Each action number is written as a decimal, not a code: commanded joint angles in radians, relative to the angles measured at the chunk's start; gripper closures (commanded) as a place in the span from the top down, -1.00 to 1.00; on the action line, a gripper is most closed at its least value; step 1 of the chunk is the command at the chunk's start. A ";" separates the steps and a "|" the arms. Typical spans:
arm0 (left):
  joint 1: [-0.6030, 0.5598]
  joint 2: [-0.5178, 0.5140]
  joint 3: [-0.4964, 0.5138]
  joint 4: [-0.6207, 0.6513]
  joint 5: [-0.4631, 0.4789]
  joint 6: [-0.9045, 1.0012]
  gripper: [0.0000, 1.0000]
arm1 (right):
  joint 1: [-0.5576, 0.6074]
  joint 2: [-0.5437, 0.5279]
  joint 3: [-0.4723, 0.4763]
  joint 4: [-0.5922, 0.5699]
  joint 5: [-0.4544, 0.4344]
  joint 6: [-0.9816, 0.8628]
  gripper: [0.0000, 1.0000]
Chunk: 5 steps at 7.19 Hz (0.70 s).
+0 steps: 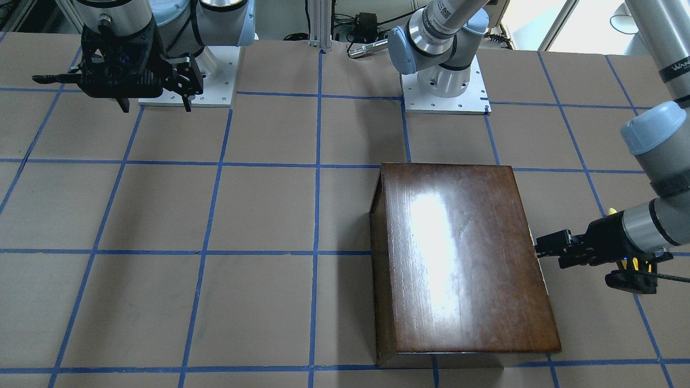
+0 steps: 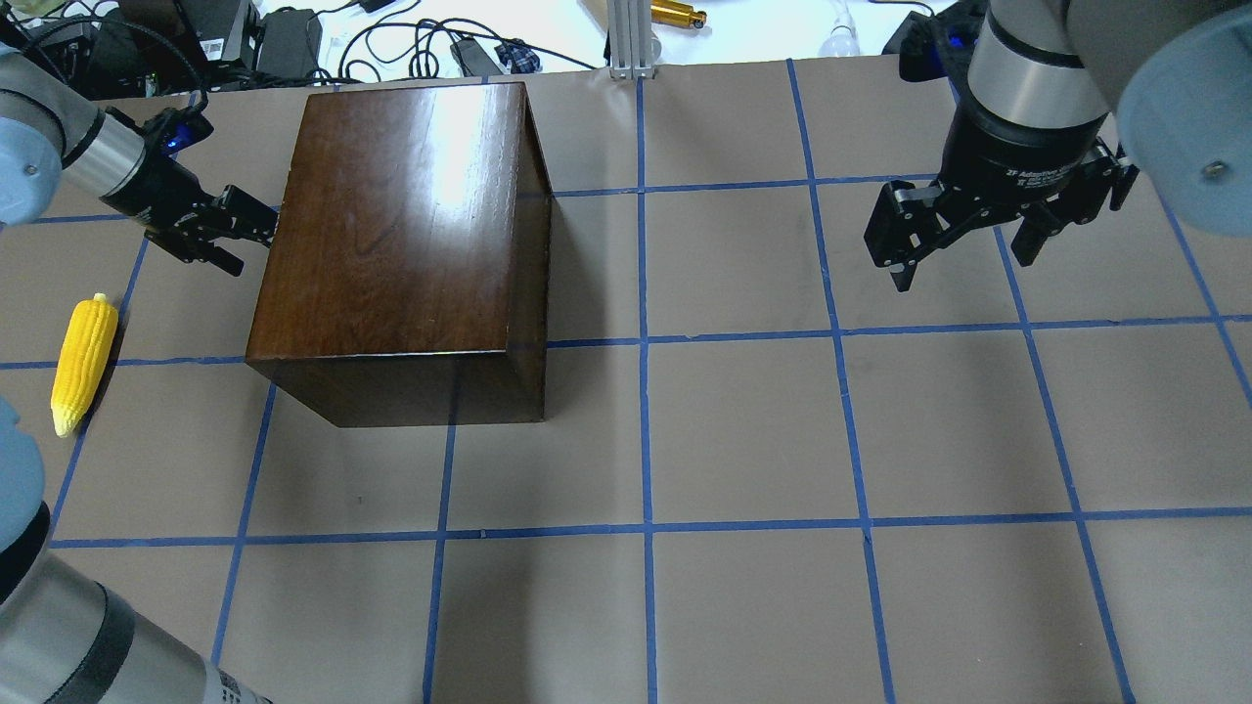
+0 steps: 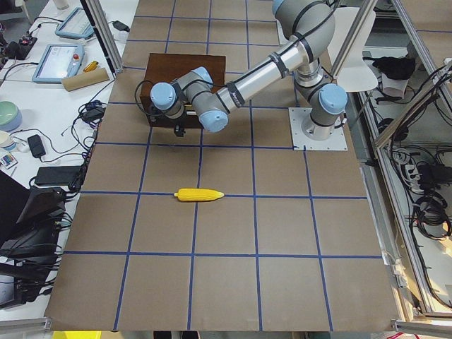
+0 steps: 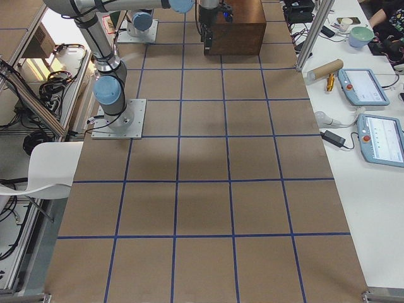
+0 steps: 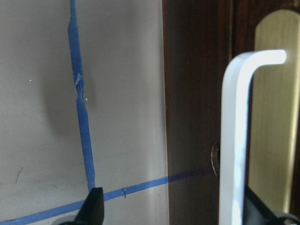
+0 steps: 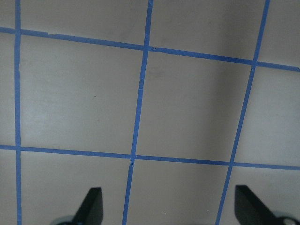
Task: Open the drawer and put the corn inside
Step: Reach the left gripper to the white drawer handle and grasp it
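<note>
The glossy dark-brown box stands on the table's left half, and it also shows in the front view. Its drawer is shut; the dark front panel faces left with a metal pull on a brass plate. My left gripper is open at that front, its fingers on either side of the pull in the left wrist view. The yellow corn lies on the table left of the box and nearer me, apart from the gripper; it also shows in the left side view. My right gripper is open and empty above the table's right side.
Blue tape lines grid the brown table. Cables and power bricks lie beyond the far edge. The arm base plates stand at the robot's side of the table. Tablets rest on a side bench.
</note>
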 commanded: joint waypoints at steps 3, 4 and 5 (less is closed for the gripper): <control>0.014 -0.011 0.002 0.009 0.009 -0.001 1.00 | 0.000 0.001 0.000 0.000 0.000 -0.001 1.00; 0.027 -0.010 0.002 0.009 0.010 -0.001 1.00 | 0.000 0.001 0.000 0.000 0.000 0.000 1.00; 0.049 -0.002 0.000 0.006 0.009 0.001 1.00 | 0.000 0.001 0.000 0.000 0.000 0.000 1.00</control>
